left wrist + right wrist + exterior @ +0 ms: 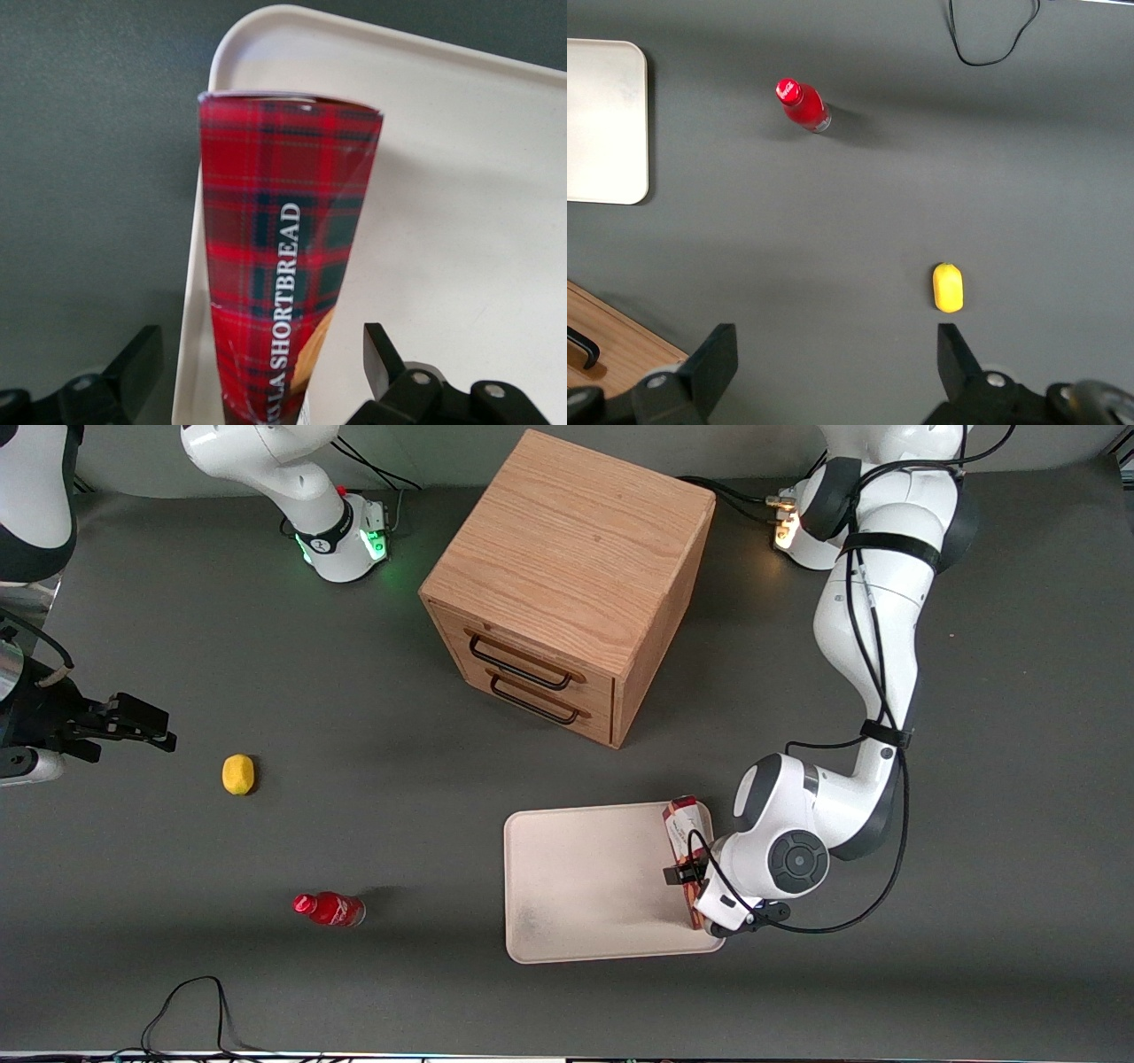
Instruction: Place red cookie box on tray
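My gripper (pixel 261 381) hangs over the tray's (pixel 576 886) edge nearest the working arm, fingers (pixel 383 354) spread wide on either side of the red cookie box (pixel 279 266) without touching it. The box lies on the tray along that rim. On the dark grey surface (pixel 354 691) sit a wooden drawer cabinet (pixel 567 584), a lemon (pixel 237 773) and a red bottle (pixel 330 909).

Under my black two-finger gripper (pixel 257 381) lies a red-and-dark-green tartan cardboard cookie box (pixel 283 257) with white lettering. The flat plastic tray (pixel 461 204) is cream-white, on a dark grey tabletop (pixel 266 974).
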`<state>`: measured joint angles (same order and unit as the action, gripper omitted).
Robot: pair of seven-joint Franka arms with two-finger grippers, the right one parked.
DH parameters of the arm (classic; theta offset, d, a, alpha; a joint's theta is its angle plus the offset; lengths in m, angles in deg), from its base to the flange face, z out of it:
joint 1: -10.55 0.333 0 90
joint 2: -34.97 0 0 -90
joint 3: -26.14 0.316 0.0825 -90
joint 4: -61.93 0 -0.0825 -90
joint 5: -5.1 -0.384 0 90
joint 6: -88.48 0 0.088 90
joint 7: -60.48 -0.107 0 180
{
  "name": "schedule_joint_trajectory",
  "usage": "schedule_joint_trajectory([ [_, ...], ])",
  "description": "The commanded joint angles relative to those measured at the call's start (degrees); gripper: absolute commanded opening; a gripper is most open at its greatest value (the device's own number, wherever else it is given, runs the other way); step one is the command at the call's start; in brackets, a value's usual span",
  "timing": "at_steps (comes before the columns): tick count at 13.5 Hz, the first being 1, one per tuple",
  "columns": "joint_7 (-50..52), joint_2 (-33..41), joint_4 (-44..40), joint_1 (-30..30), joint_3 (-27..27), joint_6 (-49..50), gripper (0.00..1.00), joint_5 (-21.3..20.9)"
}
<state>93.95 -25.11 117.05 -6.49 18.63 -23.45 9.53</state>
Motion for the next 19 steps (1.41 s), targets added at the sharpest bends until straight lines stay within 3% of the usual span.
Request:
schedule_joint_trajectory([
  [1,0.90,1.01,0.96,-0.28,0.21,0.30,1.00,-0.57],
  [9,-0.33,10.41,0.78,0.07,0.21,13.82,1.00,-5.05],
  [13,-11.80,19.09,2.53,3.23,0.30,24.72,1.00,-6.45],
  [19,-19.93,40.72,24.40,12.71,0.30,23.25,1.00,-6.55],
])
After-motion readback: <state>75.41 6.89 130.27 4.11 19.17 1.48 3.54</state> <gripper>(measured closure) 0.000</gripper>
